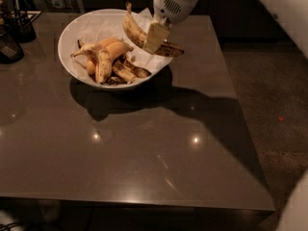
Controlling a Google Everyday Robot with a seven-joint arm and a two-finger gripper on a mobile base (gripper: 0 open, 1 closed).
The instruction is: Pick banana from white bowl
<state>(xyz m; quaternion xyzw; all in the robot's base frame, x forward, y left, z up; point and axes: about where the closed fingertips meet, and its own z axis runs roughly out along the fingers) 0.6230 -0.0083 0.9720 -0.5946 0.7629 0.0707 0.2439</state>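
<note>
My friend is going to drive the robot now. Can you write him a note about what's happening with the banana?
Claw: shut on the banana, above the right rim of the white bowl.
Banana: in the air, stem end up-left, dark end sticking out past the rim.
Other bananas: lying in the bowl.
Done: banana gripped and out of the bowl.
Left: probably just carry it clear, keeping the grip.

The arm [177, 1] reaches down from upper right, its tool [155, 37] clamping the banana [132, 30].
</note>
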